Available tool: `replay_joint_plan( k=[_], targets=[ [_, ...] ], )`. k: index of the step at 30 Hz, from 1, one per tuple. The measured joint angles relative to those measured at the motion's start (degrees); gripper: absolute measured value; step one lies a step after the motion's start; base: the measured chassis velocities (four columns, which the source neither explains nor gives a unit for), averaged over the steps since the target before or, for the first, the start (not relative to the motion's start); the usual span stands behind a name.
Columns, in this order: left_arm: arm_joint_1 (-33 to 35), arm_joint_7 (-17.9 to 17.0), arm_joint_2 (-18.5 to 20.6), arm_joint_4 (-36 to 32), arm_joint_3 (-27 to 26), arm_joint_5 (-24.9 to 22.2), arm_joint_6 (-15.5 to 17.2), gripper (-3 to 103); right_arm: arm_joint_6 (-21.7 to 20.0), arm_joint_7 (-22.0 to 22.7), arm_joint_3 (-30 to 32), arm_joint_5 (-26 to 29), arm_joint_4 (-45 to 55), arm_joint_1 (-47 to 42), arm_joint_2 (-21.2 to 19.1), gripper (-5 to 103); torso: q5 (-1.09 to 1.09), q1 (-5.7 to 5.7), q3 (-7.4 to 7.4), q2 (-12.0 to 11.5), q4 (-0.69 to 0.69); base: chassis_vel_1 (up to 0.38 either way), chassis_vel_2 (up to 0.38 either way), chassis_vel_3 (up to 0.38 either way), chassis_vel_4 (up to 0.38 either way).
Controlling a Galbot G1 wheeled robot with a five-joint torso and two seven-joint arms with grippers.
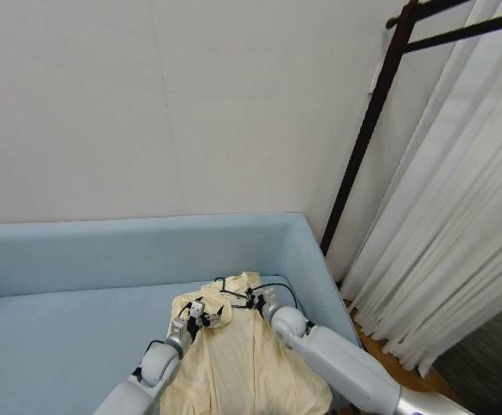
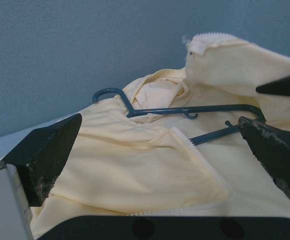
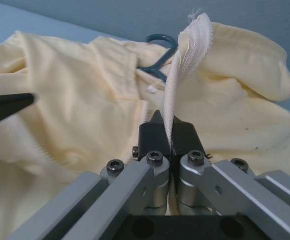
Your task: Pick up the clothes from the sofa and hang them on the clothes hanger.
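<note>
A pale yellow garment (image 1: 242,367) lies crumpled at the right end of the light blue sofa (image 1: 69,320), close to the backrest and the corner by the armrest. A thin teal hanger (image 2: 204,108) is threaded into it, its hook poking out of the collar toward the backrest.

Both arms reach down onto the cloth. The right end effector (image 3: 168,132) is clenched on a fold of the garment's serged edge – the strip of fabric rises upright out of its 2 closed fingers, just beside the hanger hook. The left end effector (image 2: 159,125) is released, its 2 dark fingers (image 2: 45,155) spread wide just over the garment – 1 on each side of a loose flap, with the hanger bar lying just beyond the fingertips. I cannot tell whether those fingers touch the cloth.

In the head view the 2 end effectors sit near each other over the collar end of the garment. A dark clothes rack (image 1: 367,121) stands to the right of the sofa, beside a white curtain (image 1: 458,216).
</note>
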Motion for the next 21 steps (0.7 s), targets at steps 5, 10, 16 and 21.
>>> replay_joint_plan(
  k=[5,10,16,21],
  targets=[
    [0.1,0.0,-0.3,0.2,0.0,0.0,0.0,100,-1.6,0.8,-1.4,0.6,3.1,-1.5,1.5,0,-0.01,0.0,0.0,0.0,0.0,0.0,0.0,0.0,0.0],
    [0.1,-0.2,-0.5,0.5,-0.2,0.1,-0.2,100,-2.1,2.4,-2.2,0.8,5.0,-2.2,3.5,0,-0.01,0.0,0.0,0.0,0.0,0.0,0.0,0.0,0.0],
    [0.2,-0.4,-0.7,0.7,-0.3,0.3,-0.2,100,-2.2,3.5,-2.8,-0.4,3.1,-2.1,5.6,0,0.0,0.0,0.0,0.0,0.01,0.0,0.0,0.0,0.0],
    [0.1,-0.2,-0.9,0.7,0.2,0.3,-0.1,100,-4.2,4.9,-3.3,1.2,2.5,-3.0,6.3,7,0.0,0.0,0.01,0.0,0.02,0.0,0.0,0.0,0.0]
  ],
)
